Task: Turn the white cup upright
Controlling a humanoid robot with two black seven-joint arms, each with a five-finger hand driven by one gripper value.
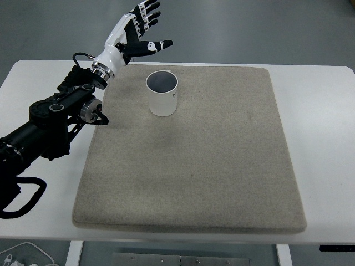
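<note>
The white cup (pixel 162 93) stands with its mouth up near the far edge of the mat (pixel 194 166), so the job looks done. The left hand (pixel 137 30) hangs beyond it, fingers spread wide, holding nothing.

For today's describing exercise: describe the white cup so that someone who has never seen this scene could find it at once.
A white table carries a large beige mat. On the mat's far part, left of centre, stands the white cup, upright with its dark open mouth facing up. It is the only object on the mat; the robot's open left hand hovers beyond it to the left.
</note>
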